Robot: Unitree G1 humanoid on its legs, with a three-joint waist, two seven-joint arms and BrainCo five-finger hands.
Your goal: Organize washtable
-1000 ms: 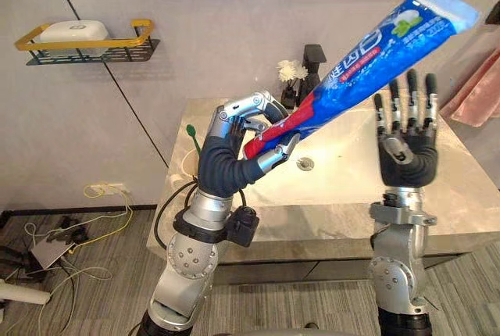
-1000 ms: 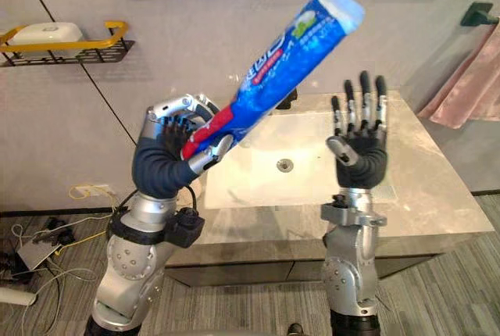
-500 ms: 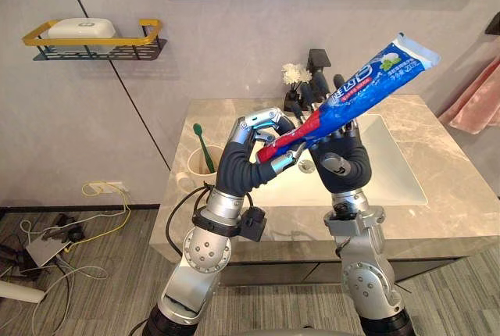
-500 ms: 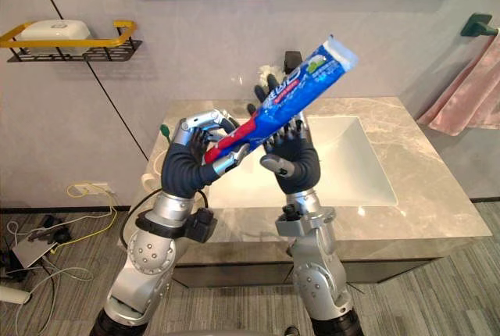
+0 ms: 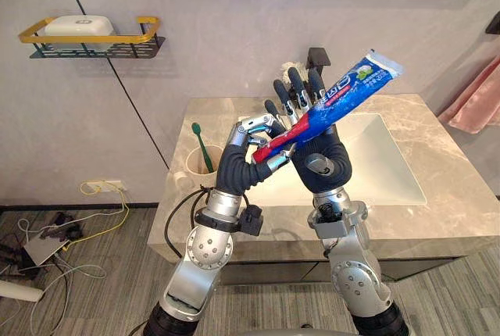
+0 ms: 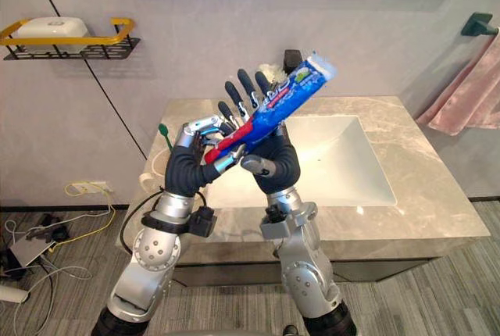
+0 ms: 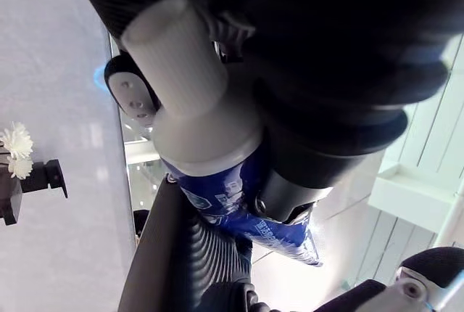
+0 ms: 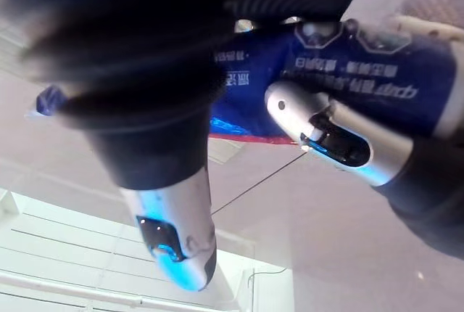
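- Left hand: we see it raised above the near left part of the washtable, fingers curled tight round the red cap end of the toothpaste tube.
- Toothpaste tube: blue, held clear of the counter. It slants up and to the right from the left hand, with its crimped end highest.
- Right hand: upright just right of the left hand, its palm behind the middle of the tube. Its fingers are straight and spread, not closed round anything.
- Cup: cream, on the left of the marble countertop, with a green toothbrush leaning in it.
- Basin: white, sunk in the countertop behind both hands.
- Black tap: at the far edge, against the wall.
- Yellow-railed wall shelf: far left, bearing a white soap box.
- Pink towel: hangs at the far right.
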